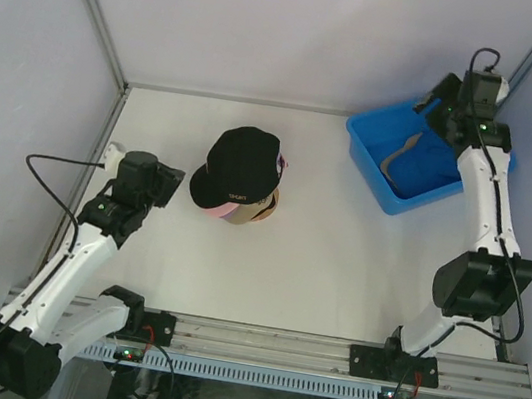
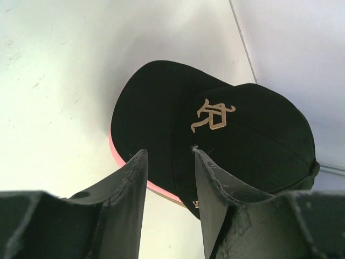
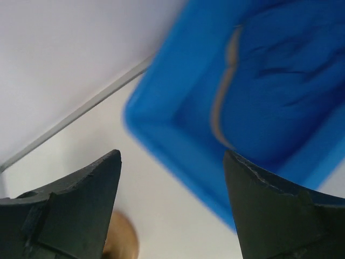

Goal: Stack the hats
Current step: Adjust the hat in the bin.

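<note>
The hats are stacked mid-table: a black cap (image 1: 239,163) with an embroidered logo (image 2: 213,115) lies on top, and pink (image 2: 115,155) and tan (image 1: 256,213) caps show beneath it. A blue hat (image 1: 425,164) with a tan brim edge lies inside the blue bin (image 1: 372,156). My left gripper (image 1: 175,183) hovers just left of the stack. In the left wrist view this gripper (image 2: 170,152) is open over the black brim with nothing between its fingers. My right gripper (image 1: 435,103) is raised over the bin's far side. In the right wrist view it (image 3: 172,154) is wide open and empty, with the blue hat (image 3: 280,70) ahead.
The bin (image 3: 178,140) sits at the back right, close to the right wall. Grey walls enclose the table on the left, back and right. A blurred tan shape (image 3: 121,237) shows low in the right wrist view.
</note>
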### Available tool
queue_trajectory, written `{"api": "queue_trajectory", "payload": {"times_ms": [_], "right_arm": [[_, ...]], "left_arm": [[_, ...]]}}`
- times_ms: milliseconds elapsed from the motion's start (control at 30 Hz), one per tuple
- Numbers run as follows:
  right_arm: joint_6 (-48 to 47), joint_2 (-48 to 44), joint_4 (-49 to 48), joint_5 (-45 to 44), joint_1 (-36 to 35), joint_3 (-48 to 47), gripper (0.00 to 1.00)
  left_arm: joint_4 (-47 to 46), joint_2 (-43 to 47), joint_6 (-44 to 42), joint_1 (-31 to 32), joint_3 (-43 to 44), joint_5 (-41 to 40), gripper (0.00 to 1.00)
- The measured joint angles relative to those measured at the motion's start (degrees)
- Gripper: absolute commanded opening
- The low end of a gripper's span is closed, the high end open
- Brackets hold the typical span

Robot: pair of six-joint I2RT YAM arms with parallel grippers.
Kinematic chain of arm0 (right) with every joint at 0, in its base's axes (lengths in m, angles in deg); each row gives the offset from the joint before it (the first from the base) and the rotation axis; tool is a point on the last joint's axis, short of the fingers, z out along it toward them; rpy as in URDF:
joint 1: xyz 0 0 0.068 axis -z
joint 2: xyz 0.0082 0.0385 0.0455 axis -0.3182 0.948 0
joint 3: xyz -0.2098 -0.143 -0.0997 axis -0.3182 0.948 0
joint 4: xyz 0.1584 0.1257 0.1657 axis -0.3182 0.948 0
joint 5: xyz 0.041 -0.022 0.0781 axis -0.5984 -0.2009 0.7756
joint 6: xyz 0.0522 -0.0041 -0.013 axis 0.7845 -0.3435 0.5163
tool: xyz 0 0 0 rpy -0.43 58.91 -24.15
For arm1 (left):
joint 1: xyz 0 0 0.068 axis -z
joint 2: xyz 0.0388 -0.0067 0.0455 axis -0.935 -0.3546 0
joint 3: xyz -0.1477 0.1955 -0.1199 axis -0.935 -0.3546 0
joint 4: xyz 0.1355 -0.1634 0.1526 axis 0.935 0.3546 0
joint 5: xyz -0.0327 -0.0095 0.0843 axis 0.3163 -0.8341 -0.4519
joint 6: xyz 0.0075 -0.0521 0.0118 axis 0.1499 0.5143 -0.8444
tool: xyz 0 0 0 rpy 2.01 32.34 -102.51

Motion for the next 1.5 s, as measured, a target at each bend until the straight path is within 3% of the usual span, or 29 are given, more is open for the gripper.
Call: {"api": "queue_trajectory", "payload": {"times_ms": [367, 1133, 1167, 1233, 1367, 1500], "right_arm": [[0.9, 13.7, 2.1, -12.1, 9.7, -1.7, 0.79], [3.5, 35.5, 4.6, -15.0, 14.8, -16.8, 0.74], [3.5, 36.0, 4.8, -14.6, 14.8, -16.8, 0.72], [3.7, 37.0, 5.0, -13.6, 14.9, -16.8, 0.58], [4.5, 37.9, 4.9, -11.2, 15.2, -16.8, 0.14], [5.4, 37.7, 4.1, -10.2, 15.2, -16.7, 0.09]], "left_arm": [[-1.3, -2.9, -2.7, 5.9, 0.0, -2.4, 0.44], [-7.6, -3.9, -7.0, 7.5, 0.0, -4.2, 0.43], [-7.6, -3.8, -7.0, 7.5, 0.0, -4.3, 0.43], [-7.6, -3.6, -7.0, 7.5, 0.0, -4.6, 0.43], [-7.5, -2.9, -7.1, 7.5, 0.0, -4.9, 0.43], [-7.4, -2.0, -7.1, 7.5, 0.0, -5.3, 0.43]]}}
